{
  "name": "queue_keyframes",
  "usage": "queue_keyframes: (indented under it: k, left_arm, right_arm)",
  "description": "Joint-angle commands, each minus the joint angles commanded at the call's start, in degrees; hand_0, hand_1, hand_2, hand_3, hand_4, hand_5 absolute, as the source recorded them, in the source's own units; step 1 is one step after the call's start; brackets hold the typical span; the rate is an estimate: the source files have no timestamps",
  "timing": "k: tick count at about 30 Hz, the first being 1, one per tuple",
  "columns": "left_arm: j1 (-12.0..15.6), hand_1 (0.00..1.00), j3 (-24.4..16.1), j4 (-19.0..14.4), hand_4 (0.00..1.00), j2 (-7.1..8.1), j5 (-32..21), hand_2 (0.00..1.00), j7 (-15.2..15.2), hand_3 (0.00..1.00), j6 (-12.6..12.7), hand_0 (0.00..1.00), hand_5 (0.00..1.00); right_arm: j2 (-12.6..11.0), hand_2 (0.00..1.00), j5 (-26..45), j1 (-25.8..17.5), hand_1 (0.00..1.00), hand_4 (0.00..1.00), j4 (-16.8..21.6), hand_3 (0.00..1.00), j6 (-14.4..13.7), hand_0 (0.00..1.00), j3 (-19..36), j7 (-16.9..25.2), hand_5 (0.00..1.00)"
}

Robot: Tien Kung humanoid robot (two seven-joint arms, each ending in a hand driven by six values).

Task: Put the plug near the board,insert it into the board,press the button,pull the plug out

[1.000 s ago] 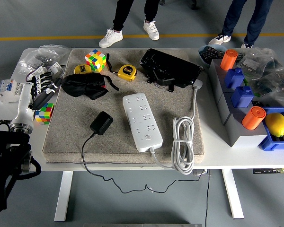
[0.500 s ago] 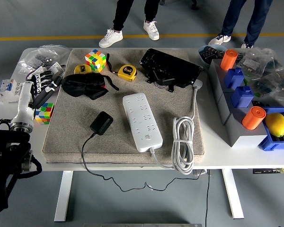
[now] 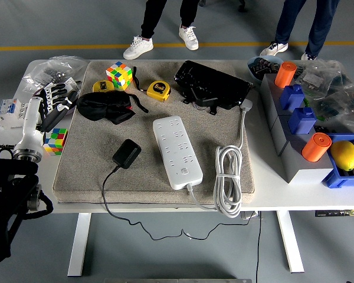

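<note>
A black plug adapter (image 3: 126,153) lies on the grey mat (image 3: 88,171), its black cord trailing off the table's front edge. Just right of it lies the white power strip (image 3: 177,151), angled, with its button near the lower end. The strip's own white cable is coiled (image 3: 228,177) to the right. My left hand (image 3: 58,98) hovers at the mat's upper left corner, fingers spread and holding nothing, well left and above the plug. The right hand is out of view.
On the mat's back edge sit a Rubik's cube (image 3: 119,75), a yellow tape measure (image 3: 157,90), a black pouch (image 3: 105,107) and a black bag (image 3: 212,85). Another cube (image 3: 55,140) lies under my left arm. Bins with orange cylinders (image 3: 315,147) stand right. People's legs stand beyond the table.
My left hand and forearm have risen slightly and shifted a little toward the far side. Nothing else on the table has moved.
</note>
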Motion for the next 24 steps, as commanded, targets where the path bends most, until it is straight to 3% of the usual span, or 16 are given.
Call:
queue_keyframes:
  k: [24]
  left_arm:
    - [-0.18,0.713,0.86,-0.79,0.93,0.19,0.0,0.738,0.32,0.736,-0.17,0.706,0.652]
  right_arm:
    - [-0.64,0.551,0.09,0.21,0.596,0.788,0.15,0.549,-0.14,0.603,-0.81,-0.14,0.3]
